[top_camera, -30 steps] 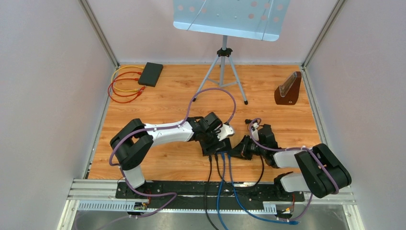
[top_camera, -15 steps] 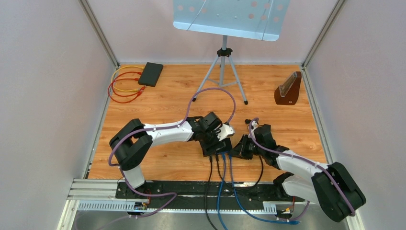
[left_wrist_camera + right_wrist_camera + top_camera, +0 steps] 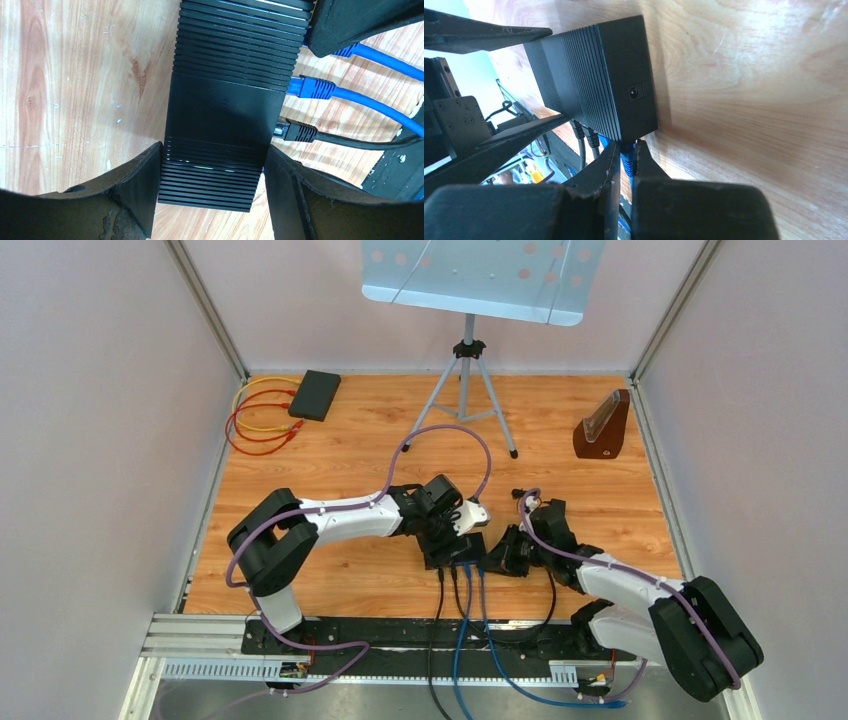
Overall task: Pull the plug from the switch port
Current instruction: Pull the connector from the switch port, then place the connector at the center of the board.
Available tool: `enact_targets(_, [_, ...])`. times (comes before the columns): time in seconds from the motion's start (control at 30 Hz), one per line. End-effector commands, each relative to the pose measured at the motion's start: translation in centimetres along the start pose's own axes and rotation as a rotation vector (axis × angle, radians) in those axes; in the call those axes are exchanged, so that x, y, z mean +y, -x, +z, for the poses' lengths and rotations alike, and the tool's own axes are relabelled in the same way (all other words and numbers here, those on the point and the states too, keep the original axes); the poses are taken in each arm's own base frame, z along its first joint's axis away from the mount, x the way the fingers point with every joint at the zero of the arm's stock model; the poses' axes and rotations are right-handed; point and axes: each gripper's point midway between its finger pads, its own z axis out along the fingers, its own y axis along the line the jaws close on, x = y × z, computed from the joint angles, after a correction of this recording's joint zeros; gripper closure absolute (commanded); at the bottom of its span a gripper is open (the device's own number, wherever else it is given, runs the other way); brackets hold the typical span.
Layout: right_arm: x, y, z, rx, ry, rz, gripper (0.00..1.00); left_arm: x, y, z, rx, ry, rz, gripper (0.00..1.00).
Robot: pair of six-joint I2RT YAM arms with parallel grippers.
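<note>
Sitting a little toward 6 o'clock from the middle of the wooden bench (image 3: 330,455), the black network switch (image 3: 225,100) lies flat with its port face turned to 6 o'clock. The left end effector (image 3: 214,152) reaches in from 9 o'clock and straddles the ribbed case. Its two fingers (image 3: 135,195) are set wide and pressed against opposite sides, so the box is clamped between them. The right end effector (image 3: 628,145) comes in low from 4 o'clock. Its jaws are almost together, pinching the blue plug (image 3: 626,162) right where it meets the port at the corner end of the switch. From where I stand that plug looks seated in its port. Next along the same face sit a second blue plug (image 3: 312,87) and a black plug (image 3: 297,131), both plugged in, their cables (image 3: 370,98) trailing toward 6 o'clock. Farther back, a music stand (image 3: 470,280) rises at 12 o'clock and a wooden metronome (image 3: 603,426) stands at 2 o'clock. A flat black box (image 3: 315,395) lies at 11 o'clock.
</note>
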Motion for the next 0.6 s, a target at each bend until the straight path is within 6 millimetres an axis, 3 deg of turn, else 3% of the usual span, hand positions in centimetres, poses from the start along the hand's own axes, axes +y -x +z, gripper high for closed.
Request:
enact_targets(0.0, [1.9,-2.6,-1.1,0.099,0.137,-0.075,1.00,0.4,-0.9,0.9,-0.003,0.008,-0.072,0.38])
enact_targets(0.07, [5.0,-3.5,-2.4,0.133,0.330,-0.116,1.00,0.5,-0.4,0.6,-0.028,0.003,-0.080,0.38])
enact_targets(0.13, [5.7,-3.9,-2.9,0.148,0.374,-0.116,1.00,0.7,-0.4,0.6,-0.029,0.001,-0.086,0.38])
enact_targets(0.2, [4.1,-3.5,-2.2,0.143,0.262,-0.096,1.00,0.8,-0.7,0.7,-0.018,-0.001,-0.087,0.38])
enact_targets(0.3, [0.0,-2.5,-1.1,0.099,0.006,-0.036,1.00,0.8,-0.9,0.9,-0.011,-0.005,-0.089,0.39])
enact_targets(0.37, [-0.3,-2.6,-1.0,0.098,-0.002,-0.035,1.00,0.8,-0.8,0.9,-0.010,-0.006,-0.089,0.37])
enact_targets(0.43, [1.1,-2.4,-1.3,0.082,0.072,-0.045,1.00,0.8,-0.9,0.8,-0.004,-0.003,-0.093,0.29])
enact_targets(0.5, [3.3,-1.7,-2.2,0.032,0.168,-0.083,1.00,0.7,-0.7,0.5,-0.015,-0.006,-0.100,0.06])
enact_targets(0.57, [5.9,-0.6,-3.6,-0.037,0.251,-0.145,1.00,0.5,0.0,-0.1,-0.047,-0.005,-0.117,0.01])
